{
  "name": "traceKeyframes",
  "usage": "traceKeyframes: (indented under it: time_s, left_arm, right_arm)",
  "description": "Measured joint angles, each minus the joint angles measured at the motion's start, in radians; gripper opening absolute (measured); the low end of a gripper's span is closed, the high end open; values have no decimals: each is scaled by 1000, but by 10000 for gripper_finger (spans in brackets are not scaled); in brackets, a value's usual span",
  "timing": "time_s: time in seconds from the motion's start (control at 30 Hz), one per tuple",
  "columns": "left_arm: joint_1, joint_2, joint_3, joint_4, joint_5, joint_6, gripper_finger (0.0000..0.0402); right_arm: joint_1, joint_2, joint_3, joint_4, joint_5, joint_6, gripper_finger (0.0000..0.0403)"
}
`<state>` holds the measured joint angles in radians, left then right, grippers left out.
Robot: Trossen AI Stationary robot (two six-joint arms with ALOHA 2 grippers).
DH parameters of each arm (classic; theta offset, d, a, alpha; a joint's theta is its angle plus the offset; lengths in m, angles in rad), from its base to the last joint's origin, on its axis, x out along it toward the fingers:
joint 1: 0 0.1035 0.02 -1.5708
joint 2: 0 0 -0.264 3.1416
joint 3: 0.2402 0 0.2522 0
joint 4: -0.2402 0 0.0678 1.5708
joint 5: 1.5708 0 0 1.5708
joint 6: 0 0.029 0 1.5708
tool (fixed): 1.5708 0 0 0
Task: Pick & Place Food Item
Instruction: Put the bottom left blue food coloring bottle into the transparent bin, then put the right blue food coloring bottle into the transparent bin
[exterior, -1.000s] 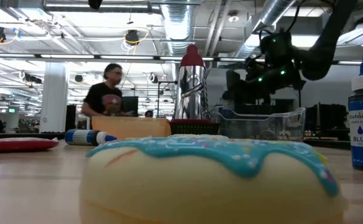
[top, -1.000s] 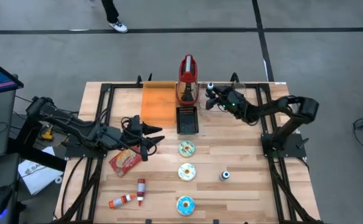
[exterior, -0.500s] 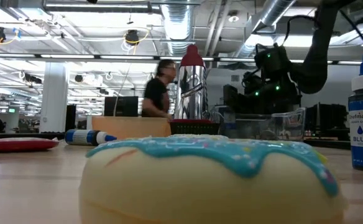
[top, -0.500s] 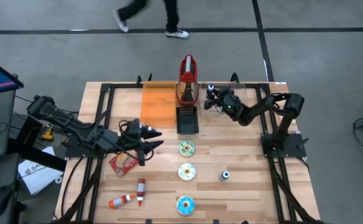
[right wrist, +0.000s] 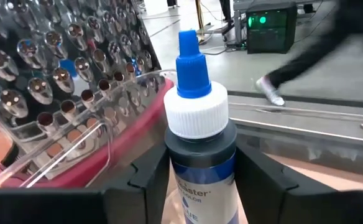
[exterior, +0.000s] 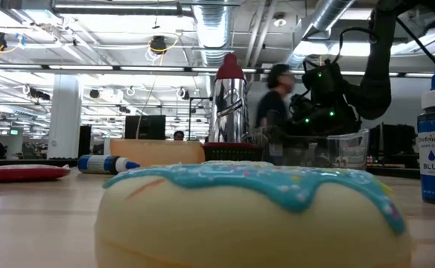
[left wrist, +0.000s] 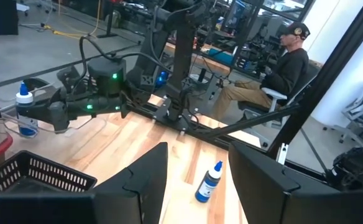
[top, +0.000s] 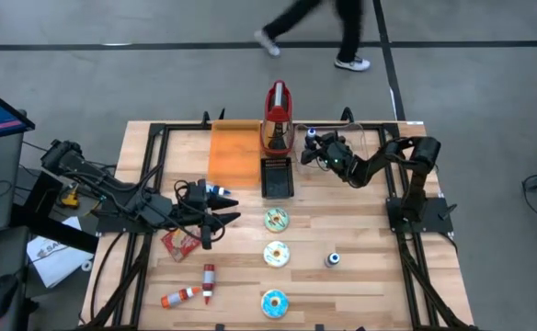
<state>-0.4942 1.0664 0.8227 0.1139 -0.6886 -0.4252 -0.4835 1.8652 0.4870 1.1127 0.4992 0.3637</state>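
The food item, a flat red packet [top: 181, 242], lies flat on the wooden table near its left side; in the low view the packet [exterior: 24, 173] shows edge-on at the far left. My left gripper [top: 232, 210] hovers just right of it, above the table, open with nothing between its fingers [left wrist: 197, 155]. At the back, beside the steel grater [top: 278, 115], my right gripper [top: 313, 147] is shut on a small dark bottle with a white collar and blue cap [right wrist: 197, 106]. My right gripper pinches the bottle's dark body [right wrist: 200, 180], just below the white collar, between its two fingers, one on each side. The fingers reach in roughly level, tipped slightly down. The bottle stands upright in the hold; whether its base is on the table is hidden.
A black basket [top: 277, 176] and an orange board [top: 234, 152] sit near the grater. Three iced donuts [top: 275, 253] line the middle, a second blue bottle [top: 333, 260] stands right of them, two red-and-white tubes [top: 208, 282] lie near left. A clear tub [exterior: 314, 149] stands behind. A person walks past.
My right gripper has sunk toward the table beside the grater, carrying the bottle upright and tipping a little more downward. A person has walked behind the far edge from left to right.
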Motion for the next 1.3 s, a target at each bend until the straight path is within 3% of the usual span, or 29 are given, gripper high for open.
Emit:
traceKeyframes:
  time_s: [0.33, 0.87, 1.1, 1.3]
  left_arm:
    - [-4, 0, 0, 0, 1, 0, 167]
    - [-8, 0, 0, 0, 2, 1, 167]
    - [-17, 0, 0, 0, 2, 18, 167]
    - [-17, 0, 0, -1, -1, 33, 167]
  right_arm:
    - [-2, 0, 0, 2, 0, 3, 197]
    - [-10, -10, 0, 103, 47, 2, 190]
    - [-10, -100, 0, 54, 56, -38, 190]
    - [0, -280, 0, -52, 55, -56, 190]
